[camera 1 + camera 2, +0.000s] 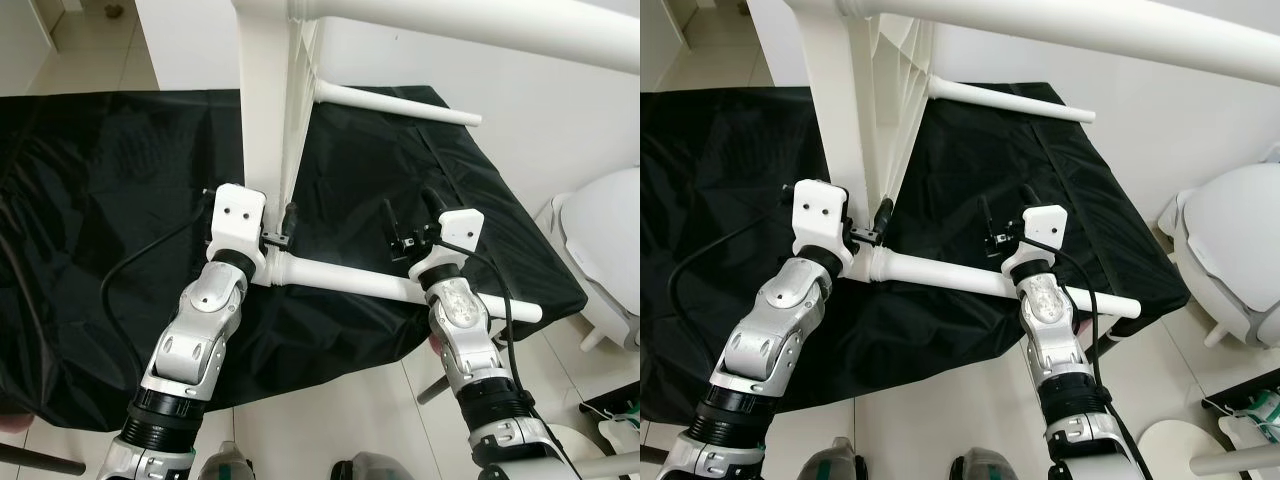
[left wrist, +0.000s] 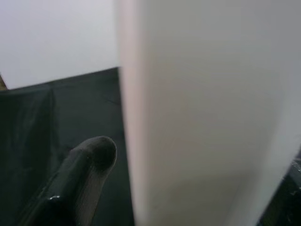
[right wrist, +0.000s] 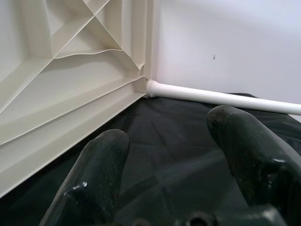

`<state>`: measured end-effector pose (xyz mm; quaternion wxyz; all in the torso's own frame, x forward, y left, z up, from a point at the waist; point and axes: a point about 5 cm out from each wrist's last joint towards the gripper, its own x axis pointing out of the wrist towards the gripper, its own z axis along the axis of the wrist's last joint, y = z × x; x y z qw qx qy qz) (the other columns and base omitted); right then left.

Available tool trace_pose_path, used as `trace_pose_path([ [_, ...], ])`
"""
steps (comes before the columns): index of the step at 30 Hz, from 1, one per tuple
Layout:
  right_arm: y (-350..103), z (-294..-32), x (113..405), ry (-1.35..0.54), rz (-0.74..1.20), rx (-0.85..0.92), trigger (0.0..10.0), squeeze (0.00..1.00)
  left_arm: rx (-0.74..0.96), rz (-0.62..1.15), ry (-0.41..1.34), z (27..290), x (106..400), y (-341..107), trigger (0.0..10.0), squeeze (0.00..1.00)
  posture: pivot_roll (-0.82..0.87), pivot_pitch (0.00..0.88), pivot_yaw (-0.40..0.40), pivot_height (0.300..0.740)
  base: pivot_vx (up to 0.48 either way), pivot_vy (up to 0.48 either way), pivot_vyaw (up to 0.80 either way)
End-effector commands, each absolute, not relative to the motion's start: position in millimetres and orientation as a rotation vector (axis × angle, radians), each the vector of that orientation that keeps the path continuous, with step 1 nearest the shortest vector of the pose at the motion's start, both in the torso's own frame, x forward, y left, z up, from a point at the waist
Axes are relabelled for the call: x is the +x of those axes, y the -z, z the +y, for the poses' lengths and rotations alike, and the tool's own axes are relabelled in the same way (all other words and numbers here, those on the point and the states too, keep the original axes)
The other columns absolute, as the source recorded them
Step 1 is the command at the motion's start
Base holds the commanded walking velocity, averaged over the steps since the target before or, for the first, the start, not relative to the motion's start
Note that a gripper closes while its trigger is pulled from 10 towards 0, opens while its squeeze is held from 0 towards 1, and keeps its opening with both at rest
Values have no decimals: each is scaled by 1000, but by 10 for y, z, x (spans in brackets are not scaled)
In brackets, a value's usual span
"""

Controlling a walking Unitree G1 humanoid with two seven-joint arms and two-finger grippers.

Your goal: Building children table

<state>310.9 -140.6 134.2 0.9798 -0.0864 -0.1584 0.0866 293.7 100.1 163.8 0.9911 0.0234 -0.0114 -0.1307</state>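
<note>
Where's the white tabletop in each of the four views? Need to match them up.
Left eye: tabletop standing on edge, upper centre, above the left gripper.
Right eye: same, upper left of centre.
Left wrist: plain white slab, close up.
Right wrist: its ribbed underside, beyond the right gripper.
Shared landmark: black cloth beneath it.

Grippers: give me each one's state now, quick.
Left gripper: at the edge of the white tabletop; open or shut cannot be told.
Right gripper: open, holding nothing, over the black cloth above the table leg.
</note>
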Motion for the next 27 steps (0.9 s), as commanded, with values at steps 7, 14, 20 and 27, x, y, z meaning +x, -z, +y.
trace_pose_path([
  [7,-1343,-1400,3111,-167,-317,-179,10000,0,9,-14,30,999,3038,-1873,10000,0,34,0,-29,740,0,0,0],
  [14,-1351,-1385,3115,-168,-319,-177,10000,0,-23,10,-122,981,3089,-1982,9216,0,30,2,-30,740,0,0,0],
  [20,-1350,-1389,3102,-164,-319,-176,10000,0,17,44,-269,1036,3091,-1997,8863,0,17,9,-25,740,0,0,0],
  [27,-1351,-1410,3088,-154,-319,-177,10000,0,54,15,-316,1046,3077,-2031,0,0,11,10,-20,740,0,0,0],
])
